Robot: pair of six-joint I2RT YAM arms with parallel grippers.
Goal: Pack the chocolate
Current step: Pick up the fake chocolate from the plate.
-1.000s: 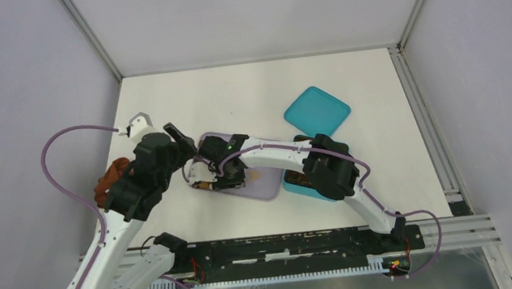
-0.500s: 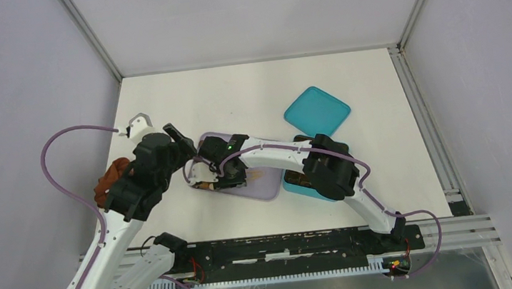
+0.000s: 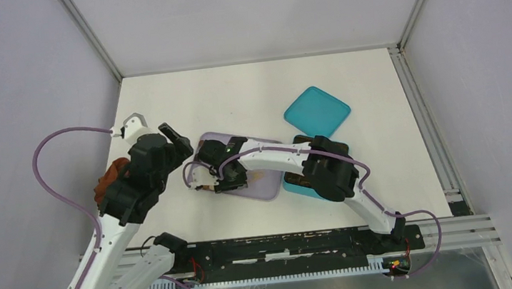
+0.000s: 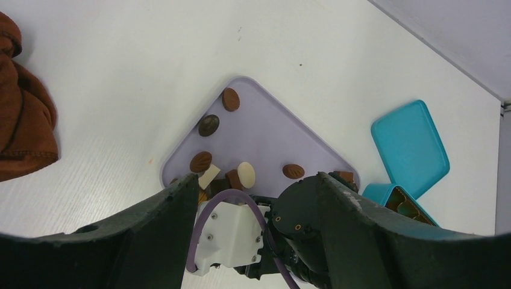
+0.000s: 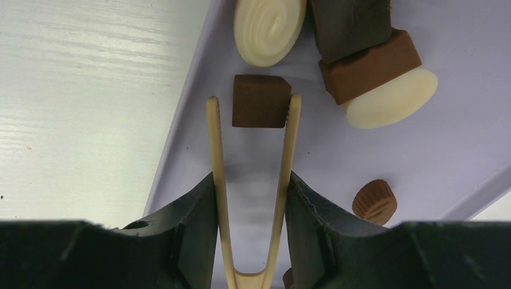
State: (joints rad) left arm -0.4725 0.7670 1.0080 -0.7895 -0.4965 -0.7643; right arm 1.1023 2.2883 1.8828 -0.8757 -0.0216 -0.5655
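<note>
From the top camera, my right gripper (image 3: 218,182) is down over the near-left corner of the lavender tray (image 3: 268,186). The teal box (image 3: 299,186) lies behind that arm's forearm, mostly hidden, and the teal lid (image 3: 316,111) sits well beyond it. My left gripper (image 3: 172,136) hangs just left of the tray with the rust-brown cloth (image 3: 109,180) behind it.

In the left wrist view the left gripper (image 4: 256,180) is spread wide and carries nothing. Ahead of its fingertips the chocolate (image 4: 208,125) lies scattered on the tray (image 4: 265,135), with more pieces bunched right below, next to the right gripper's white body. The lid (image 4: 410,147) and an open corner of the box (image 4: 391,198) are off to its right.

In the right wrist view the right gripper (image 5: 249,180) is clamped on a pair of cream tongs (image 5: 250,274). The prongs are apart and bracket a mid-brown square piece (image 5: 259,101). The right prong looks to be touching it, while the left shows a sliver of gap. A cream swirl round lies just beyond, and a brown bar with a cream oval is ahead to the right.

I judge the piece light, rigid and rather slick, and apt to mark or pop out if pinched hard. Its flat parallel sides are where I'd grip, squarely, low and gently.
</note>
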